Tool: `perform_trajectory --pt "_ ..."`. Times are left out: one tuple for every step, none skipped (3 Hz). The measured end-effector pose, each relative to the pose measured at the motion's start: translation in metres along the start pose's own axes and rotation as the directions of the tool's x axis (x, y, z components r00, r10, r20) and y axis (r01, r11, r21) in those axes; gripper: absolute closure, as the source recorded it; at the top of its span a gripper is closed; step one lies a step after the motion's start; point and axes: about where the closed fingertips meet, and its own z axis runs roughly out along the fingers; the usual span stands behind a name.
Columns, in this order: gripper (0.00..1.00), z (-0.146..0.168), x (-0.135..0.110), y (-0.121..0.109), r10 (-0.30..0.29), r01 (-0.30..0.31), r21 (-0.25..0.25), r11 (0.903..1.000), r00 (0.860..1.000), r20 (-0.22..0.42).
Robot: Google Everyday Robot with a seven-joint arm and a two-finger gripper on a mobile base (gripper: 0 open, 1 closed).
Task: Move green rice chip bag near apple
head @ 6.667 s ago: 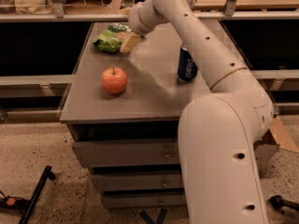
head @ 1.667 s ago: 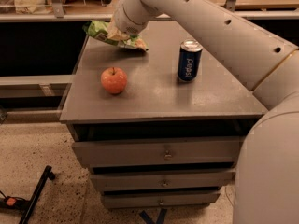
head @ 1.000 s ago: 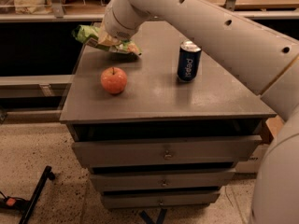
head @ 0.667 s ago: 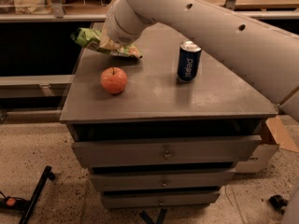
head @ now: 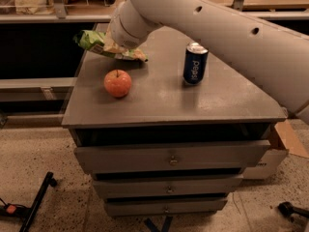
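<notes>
1. Floor, far left: a black bar (head: 36, 198) lies slanted on the speckled floor, with a small orange-tipped piece (head: 10, 209) just beside its lower end.
2. The green rice chip bag (head: 90, 38) is at the rear left corner of the surface (head: 222, 103). Its green end juts past the left edge. Its paler right end reaches down toward the surface, but I cannot tell whether it rests there. No writing on the bag can be read.
3. The gripper (head: 117, 41) is directly over the middle of the bag, at the rear left of the surface, and is largely hidden behind the white wrist. Whether it is clamped on the bag or released cannot be told from this view.
4. The apple (head: 117, 83) stands upright on the surface, stem up, in front of the bag. It is near the bag but apart from it, with a strip of bare grey surface between them.
5. A blue can (head: 195, 64) stands upright right of centre, well apart from the apple. White lettering running up its side reads "pepsi".
6. The white arm (head: 227, 30) crosses from the right edge to the upper left, passing above and behind the can.
7. Below the surface, the cabinet shows three closed drawers (head: 169, 159), each with a small central knob.
8. Floor, right: a cardboard box (head: 285, 141) sits against the cabinet's side. No marking on it can be read.
</notes>
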Motion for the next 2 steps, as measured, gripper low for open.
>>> perform_trajectory --pt "0.60 0.0011 -0.0007 0.0008 -0.001 0.001 -0.002 1.0000 1.000 0.000" --pt "0.36 0.0022 -0.0014 0.0018 -0.002 0.002 -0.005 1.0000 1.000 0.001"
